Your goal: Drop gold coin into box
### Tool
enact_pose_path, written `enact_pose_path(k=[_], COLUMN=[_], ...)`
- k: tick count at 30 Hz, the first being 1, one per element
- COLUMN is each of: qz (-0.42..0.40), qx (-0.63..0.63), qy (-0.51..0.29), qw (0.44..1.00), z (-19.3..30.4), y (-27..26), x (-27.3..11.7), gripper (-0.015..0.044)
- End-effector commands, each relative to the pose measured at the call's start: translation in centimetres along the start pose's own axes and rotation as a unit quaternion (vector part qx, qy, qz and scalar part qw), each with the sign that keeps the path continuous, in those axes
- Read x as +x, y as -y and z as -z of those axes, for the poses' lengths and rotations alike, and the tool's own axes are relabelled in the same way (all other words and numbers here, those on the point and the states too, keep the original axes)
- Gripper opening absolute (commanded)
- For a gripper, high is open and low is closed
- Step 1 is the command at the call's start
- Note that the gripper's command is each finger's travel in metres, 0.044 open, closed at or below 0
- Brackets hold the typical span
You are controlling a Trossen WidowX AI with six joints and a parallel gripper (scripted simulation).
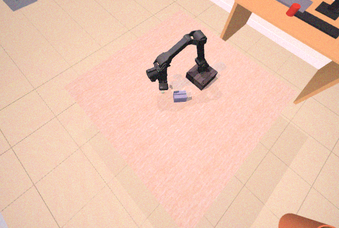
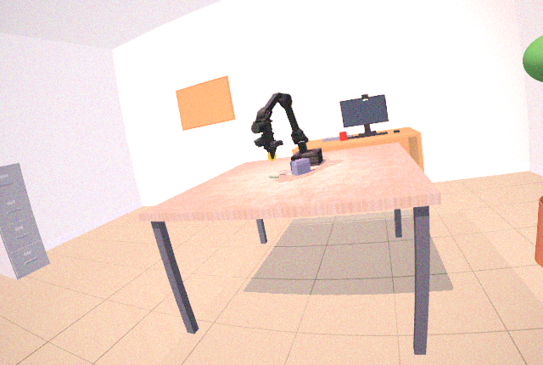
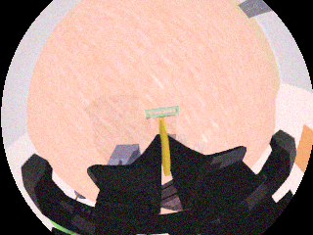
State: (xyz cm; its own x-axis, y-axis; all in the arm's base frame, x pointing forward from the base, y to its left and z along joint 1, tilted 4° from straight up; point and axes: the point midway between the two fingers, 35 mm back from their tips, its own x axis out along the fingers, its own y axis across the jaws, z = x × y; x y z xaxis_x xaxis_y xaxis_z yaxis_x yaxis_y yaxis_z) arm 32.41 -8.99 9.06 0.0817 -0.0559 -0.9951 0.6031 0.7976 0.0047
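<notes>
Coin thin, rigid, light, likely slippery; gripper clamped on both flat faces, edge-on, raised above holder, box beside.

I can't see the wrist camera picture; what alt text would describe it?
The dark claw pinches a thin gold coin edge-on, above a pale pink table. Beyond the coin's tip lies the small green holder, empty; a corner of the grey box peeks in lower left.
</notes>
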Motion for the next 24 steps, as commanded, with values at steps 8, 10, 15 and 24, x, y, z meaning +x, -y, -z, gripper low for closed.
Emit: enact_pose_path(k=[8,10,15,24], qz=[-0.001,-0.001,-0.001,-0.001], qx=[0.0,0.0,0.0,-0.001], qy=[-0.002,-0.003,-0.003,-0.004], qw=[1.0,1.0,1.0,1.0], z=[2.1,2.5,3.5,5.4], y=[-2.0,-2.3,-3.2,-4.6], x=[0.0,0.0,0.0,0.0], gripper=[0.0,0.0,0.0,0.0])
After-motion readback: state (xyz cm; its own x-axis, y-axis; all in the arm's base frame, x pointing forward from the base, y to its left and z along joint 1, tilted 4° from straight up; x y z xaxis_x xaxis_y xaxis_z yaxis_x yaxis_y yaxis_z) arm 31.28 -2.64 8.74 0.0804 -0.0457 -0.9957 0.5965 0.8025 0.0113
